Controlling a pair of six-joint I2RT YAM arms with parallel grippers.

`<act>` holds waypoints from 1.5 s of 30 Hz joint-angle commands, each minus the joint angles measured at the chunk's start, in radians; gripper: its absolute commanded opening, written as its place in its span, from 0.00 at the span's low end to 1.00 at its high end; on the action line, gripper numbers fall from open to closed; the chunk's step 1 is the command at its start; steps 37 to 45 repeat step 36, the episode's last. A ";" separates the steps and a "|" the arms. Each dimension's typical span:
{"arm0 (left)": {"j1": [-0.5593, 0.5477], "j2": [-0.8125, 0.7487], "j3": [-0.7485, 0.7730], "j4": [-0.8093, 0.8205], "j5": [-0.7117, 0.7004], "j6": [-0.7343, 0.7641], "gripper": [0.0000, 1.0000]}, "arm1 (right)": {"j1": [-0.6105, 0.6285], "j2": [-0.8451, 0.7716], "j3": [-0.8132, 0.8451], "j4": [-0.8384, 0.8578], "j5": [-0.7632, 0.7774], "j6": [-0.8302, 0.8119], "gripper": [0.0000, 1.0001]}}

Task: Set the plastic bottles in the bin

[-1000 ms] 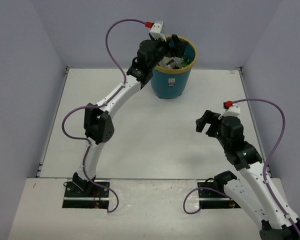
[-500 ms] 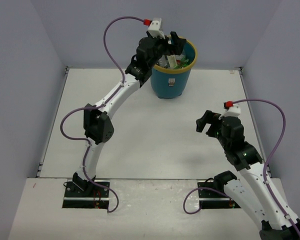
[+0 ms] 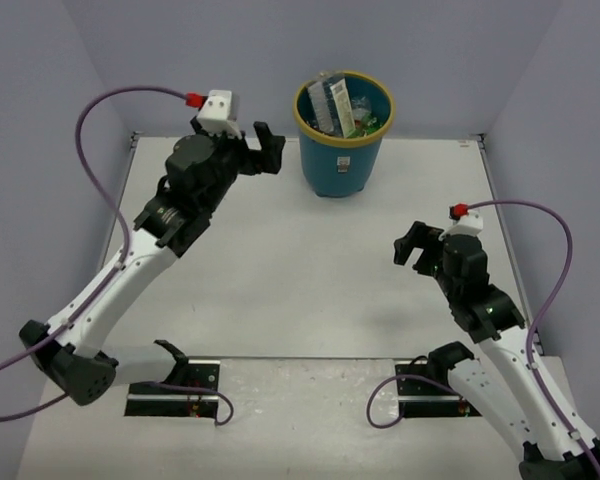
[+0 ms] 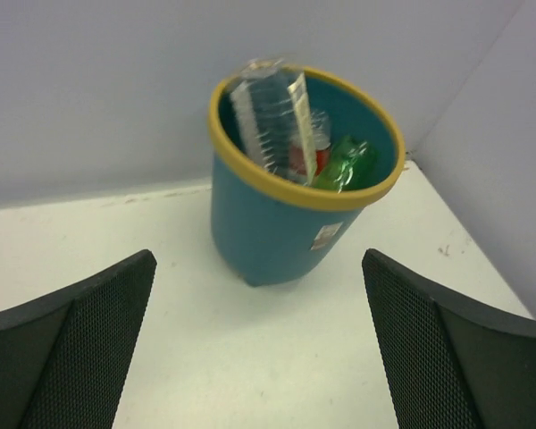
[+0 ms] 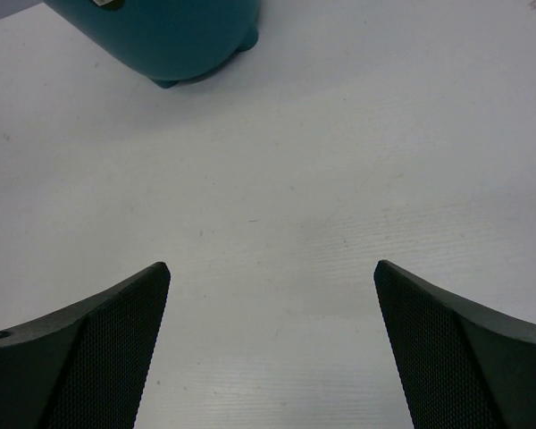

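Note:
The teal bin (image 3: 342, 160) with a yellow rim stands at the back of the table. It also shows in the left wrist view (image 4: 277, 223). Inside it lie plastic bottles: a tall clear one (image 4: 263, 107) leaning on the rim, a green one (image 4: 344, 165) and a red-labelled one (image 4: 305, 159). My left gripper (image 3: 265, 150) is open and empty, left of the bin and apart from it. My right gripper (image 3: 415, 248) is open and empty above the table at the right. The bin's base (image 5: 174, 40) shows at the top of the right wrist view.
Grey walls close the table at the back and both sides. The white table (image 3: 300, 270) lies between the two arms. The arm bases stand at the near edge.

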 commanded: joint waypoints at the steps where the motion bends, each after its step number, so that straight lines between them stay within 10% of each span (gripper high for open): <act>1: 0.000 -0.195 -0.328 -0.094 -0.156 -0.074 1.00 | -0.001 -0.018 -0.021 0.014 0.046 0.033 0.99; 14: -0.001 -0.602 -0.668 -0.278 -0.328 -0.315 1.00 | -0.001 -0.142 -0.138 0.051 0.116 0.073 0.99; 45: -0.001 -0.542 -0.663 -0.305 -0.338 -0.328 1.00 | -0.001 -0.258 -0.175 0.106 0.092 0.097 0.99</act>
